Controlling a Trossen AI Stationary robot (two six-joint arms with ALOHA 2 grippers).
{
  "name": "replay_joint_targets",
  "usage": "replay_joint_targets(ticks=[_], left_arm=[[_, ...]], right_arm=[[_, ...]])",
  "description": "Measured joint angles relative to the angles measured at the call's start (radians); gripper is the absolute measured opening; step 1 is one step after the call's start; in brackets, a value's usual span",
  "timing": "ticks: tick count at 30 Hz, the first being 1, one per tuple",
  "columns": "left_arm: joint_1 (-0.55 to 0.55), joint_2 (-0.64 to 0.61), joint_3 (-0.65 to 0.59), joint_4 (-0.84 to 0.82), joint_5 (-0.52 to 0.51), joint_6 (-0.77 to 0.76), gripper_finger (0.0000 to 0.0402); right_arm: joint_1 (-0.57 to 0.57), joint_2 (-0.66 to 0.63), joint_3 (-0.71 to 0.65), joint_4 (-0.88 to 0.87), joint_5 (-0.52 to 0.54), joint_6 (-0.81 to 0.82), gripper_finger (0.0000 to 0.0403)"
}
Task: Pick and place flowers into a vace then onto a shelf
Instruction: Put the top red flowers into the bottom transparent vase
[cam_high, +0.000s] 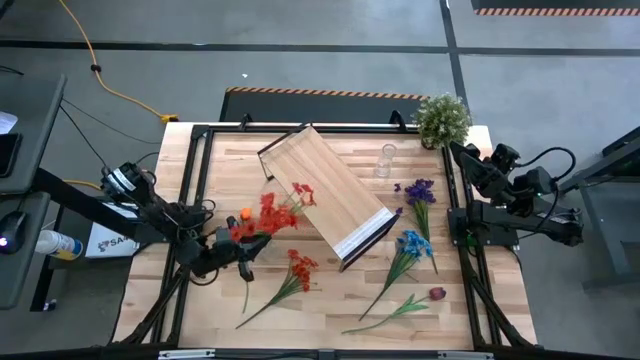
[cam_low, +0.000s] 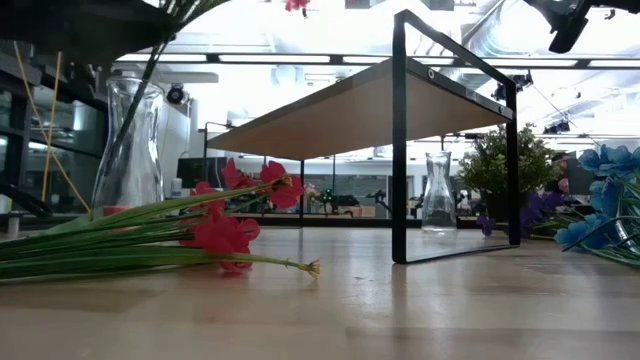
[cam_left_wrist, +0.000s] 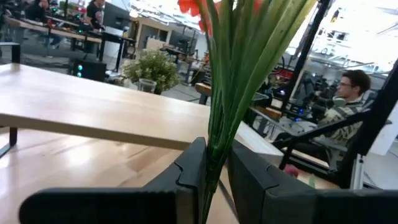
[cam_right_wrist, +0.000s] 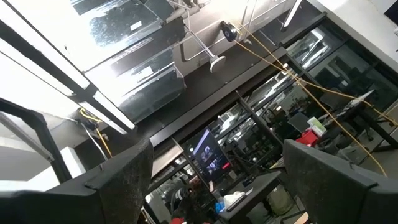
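Note:
My left gripper (cam_high: 243, 247) stands at the table's left, shut on a bunch of red flowers (cam_high: 276, 214). Their blooms (cam_left_wrist: 194, 6) rise above the fingers. In the low view one stem (cam_low: 135, 110) slants down in line with a tall glass vase (cam_low: 128, 150); whether inside it or behind it, I cannot tell. More flowers lie flat on the table: orange-red (cam_high: 300, 266), purple (cam_high: 418, 192), blue (cam_high: 412, 245) and dark red (cam_high: 437, 294). The shelf (cam_high: 325, 195) stands slantwise at the table's middle. My right gripper (cam_right_wrist: 217, 152) is open, raised at the right edge. My left gripper pinches the bunch of green stems (cam_left_wrist: 216, 146) between its two fingers, below the blooms. The fingers (cam_left_wrist: 189, 168) reach in level and lie across the stems. The stems stand nearly upright, leaning a little, blooms up; their lower ends are hidden in the wrist view.
A second, smaller glass vase (cam_high: 385, 160) stands at the far right, beside a bushy potted plant (cam_high: 442, 118). The black frame (cam_high: 200, 190) borders the wooden table top. A person (cam_left_wrist: 345, 99) sits beyond the table.

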Motion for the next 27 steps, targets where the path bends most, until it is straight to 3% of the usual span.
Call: replay_joint_targets(ticks=[7, 27], left_arm=[[-0.043, 0.0, 0.0, -0.004, -0.051, 0.0, 0.0099], [-0.043, 0.0, 0.0, -0.027, -0.045, -0.004, 0.0099]], right_arm=[[0.0, 0.0, 0.0, 0.0, 0.0, 0.0, 0.0344], [0.0, 0.0, 0.0, 0.0, -0.026, 0.0, 0.0344]])
